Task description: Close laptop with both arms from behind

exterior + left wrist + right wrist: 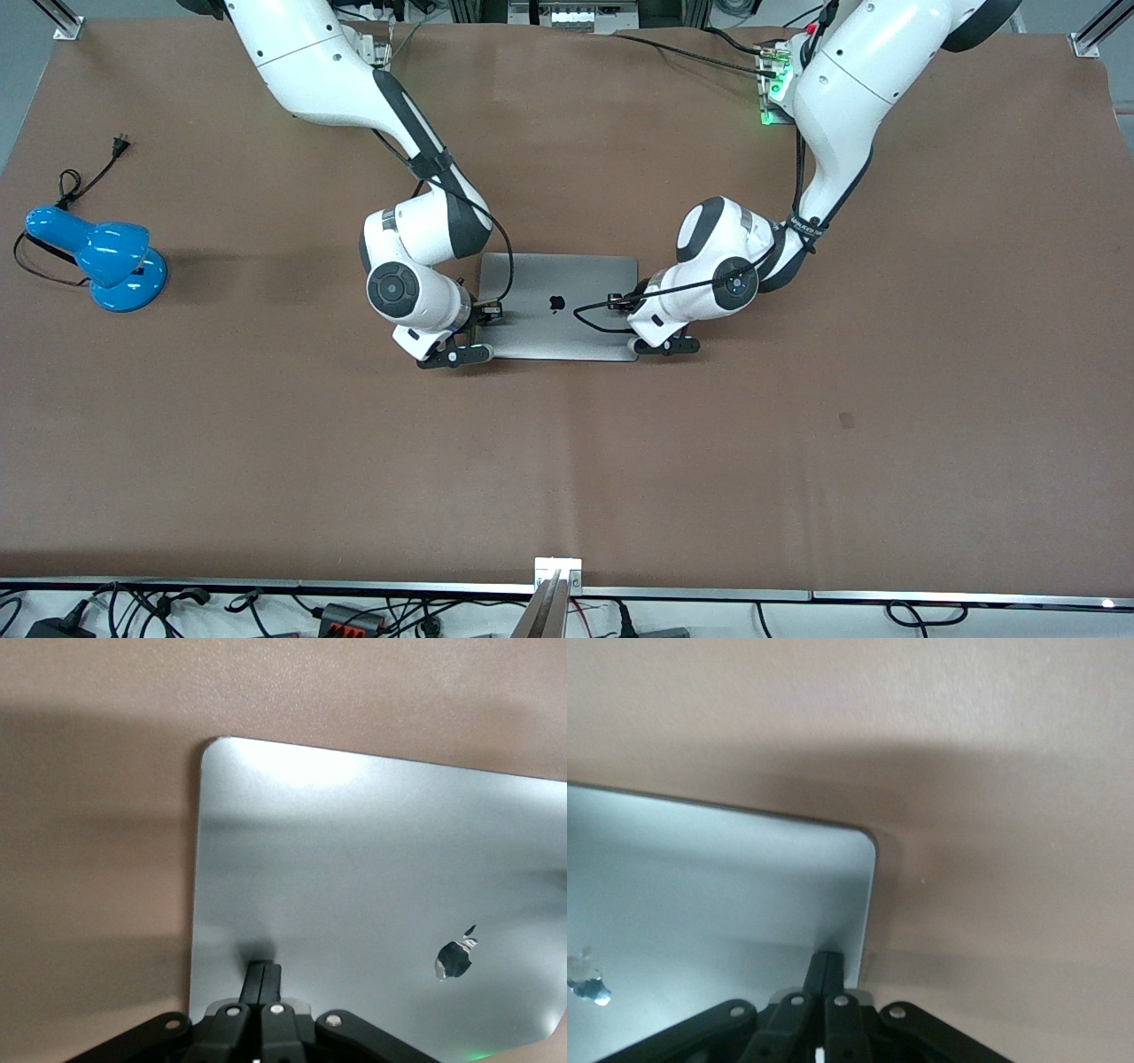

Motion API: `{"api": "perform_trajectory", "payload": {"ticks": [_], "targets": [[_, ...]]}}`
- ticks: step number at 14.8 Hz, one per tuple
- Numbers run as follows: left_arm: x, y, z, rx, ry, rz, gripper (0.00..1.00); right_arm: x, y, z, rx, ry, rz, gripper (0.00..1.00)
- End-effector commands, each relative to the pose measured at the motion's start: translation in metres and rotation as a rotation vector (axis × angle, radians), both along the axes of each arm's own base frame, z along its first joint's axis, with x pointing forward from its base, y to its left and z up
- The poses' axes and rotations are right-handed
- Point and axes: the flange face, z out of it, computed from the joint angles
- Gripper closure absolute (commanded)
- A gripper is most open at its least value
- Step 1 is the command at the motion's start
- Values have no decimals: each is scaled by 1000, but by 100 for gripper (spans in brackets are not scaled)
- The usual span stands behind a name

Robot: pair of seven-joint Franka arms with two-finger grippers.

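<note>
The laptop (558, 306) lies mid-frame on the worktop (797, 461), lid flat, apparently shut; the left end effector (664, 346) and right end effector (456, 356), fingers clenched together, press it near its side edges; next, I judge, lift both clear.

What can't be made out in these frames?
- Laptop keyboard and screen: hidden in every view; only the lid faces the cameras.
- Left gripper fingertips on the lid: the wrist view's edge cuts off the gripper body.
- Right gripper: likewise cut off.
- Blue lamp switch: too small in the front view.
</note>
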Motion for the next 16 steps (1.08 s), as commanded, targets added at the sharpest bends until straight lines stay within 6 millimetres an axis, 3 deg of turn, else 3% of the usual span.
{"api": "perform_trajectory", "payload": {"ticks": [1,4,7,11,14,16], "targets": [[3,-3,-17,18,-24,11,100,9,12,3,12,-34,10,100],[8,2,-5,19,-29,26,100,18,3,45,26,-51,6,100],[11,6,43,46,-1,44,100,29,-22,94,11,-69,-12,100],[27,65,121,94,37,-2,100,38,-65,158,-47,-93,-5,100],[26,100,188,128,10,-40,100,36,-87,189,-55,-70,-28,100],[30,134,231,154,-27,-25,100,35,-98,202,-61,-56,-39,100]]}}
